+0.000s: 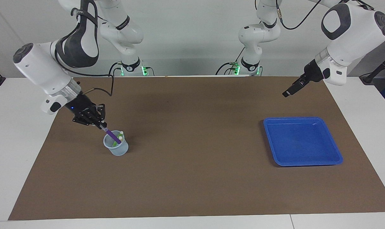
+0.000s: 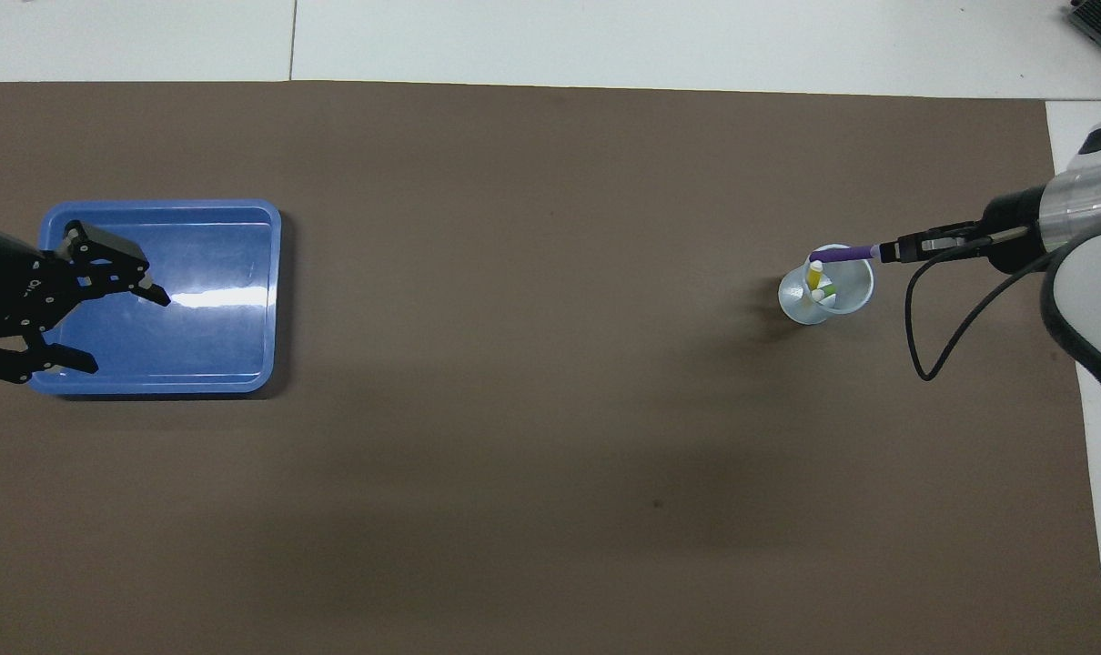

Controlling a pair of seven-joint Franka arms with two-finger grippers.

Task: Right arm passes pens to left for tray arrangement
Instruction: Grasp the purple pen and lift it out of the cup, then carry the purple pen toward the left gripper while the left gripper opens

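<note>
1. The right gripper [image 1: 101, 126], clenched on the purple pen [image 1: 112, 135], should lift straight until the pen clears the cup [image 1: 116, 148] without tipping it.
2. The green pen [image 2: 828, 290] and yellow pen [image 2: 814, 272] stay inside the cup.
3. The left gripper [image 2: 114, 327], spread wide, waits over the tray [image 1: 307, 162], well apart from the cup.

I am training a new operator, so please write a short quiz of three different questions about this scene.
1. True or false: the right end effector is shut on the purple pen.
2. Which pens stand free in the cup? A) green and yellow B) purple and green C) none
3. Fill in: the tray holds ___ pens.

Key: 1 true; 2 A; 3 no. The left end effector waits open over the tray.
</note>
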